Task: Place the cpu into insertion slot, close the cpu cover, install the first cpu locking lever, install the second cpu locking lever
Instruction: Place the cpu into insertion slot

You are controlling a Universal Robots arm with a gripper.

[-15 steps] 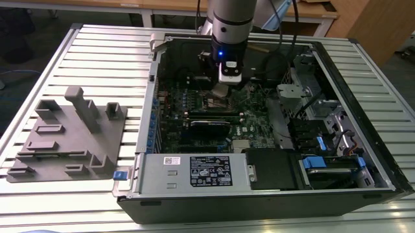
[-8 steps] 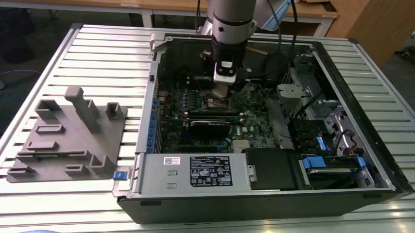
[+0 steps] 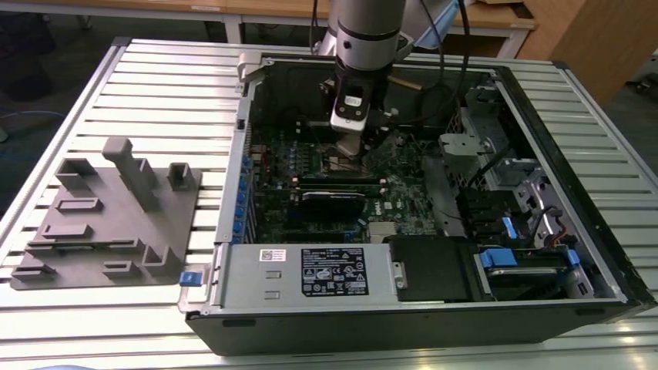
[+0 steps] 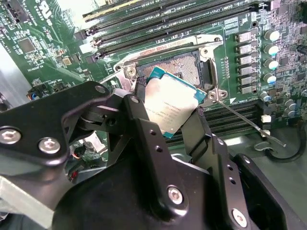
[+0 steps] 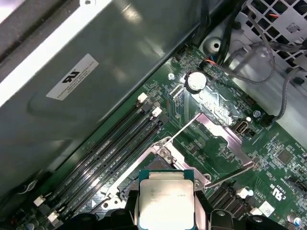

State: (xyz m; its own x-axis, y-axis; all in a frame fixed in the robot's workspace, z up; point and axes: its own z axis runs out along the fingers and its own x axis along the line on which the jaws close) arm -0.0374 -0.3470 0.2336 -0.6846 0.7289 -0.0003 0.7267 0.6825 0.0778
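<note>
Nearest the exterior view's camera sits the grey box with a black label, mounted along the near wall of the open computer case.

1. Layout, from the exterior view's left to its right: a grey fixture block lies on the slatted table. Next comes the case with the green circuit board on its floor. The arm reaches down into the case over the middle of the board. Drive bays with blue tabs fill the far right.

2. Gripper state: the gripper has its jaws clamped on the cpu, one black finger against each of two opposite edges. The metal face is turned toward both wrist cameras.

3. Location of the part: the cpu hangs just over the insertion slot, covering its near part. The bare contact field shows beyond the chip. The chip appears tilted relative to the socket. Contact with the socket cannot be told.

4. Socket hardware: the cpu cover is swung open, clear of the socket. A thin wire locking lever is released and angles away beside it.

5. Step in hand, as judged: placing the cpu. It is not yet seated, and the cover and both levers are undone.

6. Requirement, as judged: seating calls for the chip to be level and square with the socket rim, then let down without side load.
</note>
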